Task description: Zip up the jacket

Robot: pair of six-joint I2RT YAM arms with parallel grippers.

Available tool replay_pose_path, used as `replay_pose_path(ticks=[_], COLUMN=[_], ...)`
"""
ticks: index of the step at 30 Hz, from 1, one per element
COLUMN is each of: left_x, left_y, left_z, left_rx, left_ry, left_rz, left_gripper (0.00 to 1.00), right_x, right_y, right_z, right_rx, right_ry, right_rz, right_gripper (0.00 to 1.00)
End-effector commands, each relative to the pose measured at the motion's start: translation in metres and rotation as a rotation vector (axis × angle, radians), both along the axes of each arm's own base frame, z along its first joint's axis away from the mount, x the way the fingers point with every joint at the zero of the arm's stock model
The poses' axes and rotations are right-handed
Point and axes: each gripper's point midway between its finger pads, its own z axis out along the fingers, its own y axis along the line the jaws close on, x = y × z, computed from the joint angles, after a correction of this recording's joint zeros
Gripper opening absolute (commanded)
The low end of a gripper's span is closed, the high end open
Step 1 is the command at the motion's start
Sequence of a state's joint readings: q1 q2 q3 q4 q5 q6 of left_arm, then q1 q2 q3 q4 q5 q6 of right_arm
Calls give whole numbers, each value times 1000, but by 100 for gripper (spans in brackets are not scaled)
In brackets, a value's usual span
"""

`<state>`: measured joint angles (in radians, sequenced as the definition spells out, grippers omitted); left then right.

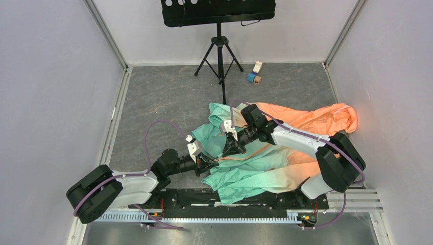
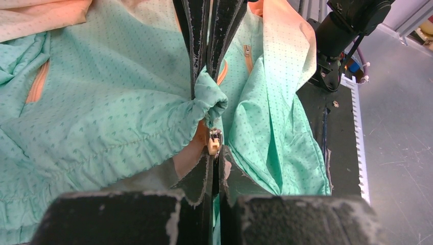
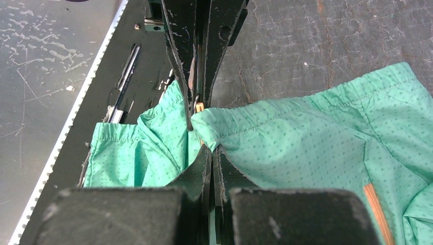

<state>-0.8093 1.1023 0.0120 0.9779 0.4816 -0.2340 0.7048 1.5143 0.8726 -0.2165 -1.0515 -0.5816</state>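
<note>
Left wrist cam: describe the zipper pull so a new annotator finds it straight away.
Start at the mint-green jacket filling the left wrist view, then find the bunched hem between the two black finger pairs at centre. The zipper pull sits just below that bunch, at the tips of the left gripper. It is a small, hard, cream-and-metal piece among soft cloth.
</note>
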Motion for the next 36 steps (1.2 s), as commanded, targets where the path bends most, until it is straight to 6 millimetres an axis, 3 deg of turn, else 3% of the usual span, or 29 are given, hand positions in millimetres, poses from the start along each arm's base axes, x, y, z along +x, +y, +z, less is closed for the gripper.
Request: replay_pose_path(ticks=[1,36], left_x=[-2,-1], left_y=[0,1], left_z=[7,10], left_rx=[-24,-25], left_ry=[-45,-51], left_rz=[-13,-3], left_gripper=[2,2], right_x=[4,-3], right_y=[3,5], right_z=[8,13], right_rx=[32,50], right_ry=[-28,-49], right_rz=[-3,11], right_gripper=[0,0])
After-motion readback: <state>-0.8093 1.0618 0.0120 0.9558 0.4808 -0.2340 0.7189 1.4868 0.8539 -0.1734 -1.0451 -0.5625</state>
